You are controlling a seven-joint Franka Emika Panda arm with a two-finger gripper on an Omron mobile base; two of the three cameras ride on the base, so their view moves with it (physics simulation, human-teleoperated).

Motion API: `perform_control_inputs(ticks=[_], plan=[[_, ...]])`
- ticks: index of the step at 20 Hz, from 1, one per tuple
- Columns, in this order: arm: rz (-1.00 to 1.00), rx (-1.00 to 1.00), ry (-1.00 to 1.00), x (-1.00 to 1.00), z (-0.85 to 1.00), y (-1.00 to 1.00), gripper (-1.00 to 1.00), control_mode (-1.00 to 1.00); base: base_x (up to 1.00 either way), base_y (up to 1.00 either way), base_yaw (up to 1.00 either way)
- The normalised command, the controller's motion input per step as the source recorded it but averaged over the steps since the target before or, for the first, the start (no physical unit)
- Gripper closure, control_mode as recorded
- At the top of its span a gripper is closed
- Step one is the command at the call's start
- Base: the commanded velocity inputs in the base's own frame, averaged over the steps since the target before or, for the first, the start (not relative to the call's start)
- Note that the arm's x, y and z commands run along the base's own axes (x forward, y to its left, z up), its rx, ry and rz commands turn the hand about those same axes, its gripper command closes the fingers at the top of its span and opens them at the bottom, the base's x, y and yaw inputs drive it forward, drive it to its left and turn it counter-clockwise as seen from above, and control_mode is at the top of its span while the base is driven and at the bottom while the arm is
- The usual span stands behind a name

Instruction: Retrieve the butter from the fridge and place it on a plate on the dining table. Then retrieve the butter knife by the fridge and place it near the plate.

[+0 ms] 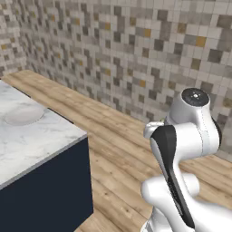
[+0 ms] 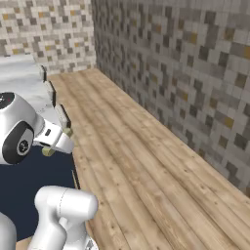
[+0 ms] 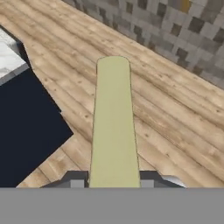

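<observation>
The tool (image 3: pixel 113 181) is closed on the butter (image 3: pixel 113 127), which sticks straight out between its fingers above the wooden floor (image 3: pixel 166 127). The marble counter (image 1: pixel 36 136) stands to the left, the white plate (image 1: pixel 21 114) resting on it.

plate (image 1: pixel 21 115): on the worktop (image 1: pixel 41 140), near its corner, left of the arm
butter (image 3: pixel 113 127): between the end effector (image 3: pixel 113 180) fingers, over the floor (image 3: pixel 175 131), right of the worktop corner
wall (image 1: pixel 136 50): behind the floor strip, beyond the worktop
</observation>
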Motion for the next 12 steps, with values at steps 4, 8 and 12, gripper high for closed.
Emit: perform_control_inputs(ticks=[4, 8, 12], plan=[[0.00, 0.00, 0.00, 0.00, 0.00, 0.00, 1.00, 1.00, 0.38, -0.66, 0.71], [0.00, 0.00, 0.00, 0.00, 0.00, 0.00, 1.00, 1.00, 0.37, -0.56, 0.59], [0.00, 0.00, 0.00, 0.00, 0.00, 0.00, 1.00, 1.00, 0.63, -0.76, 0.60]])
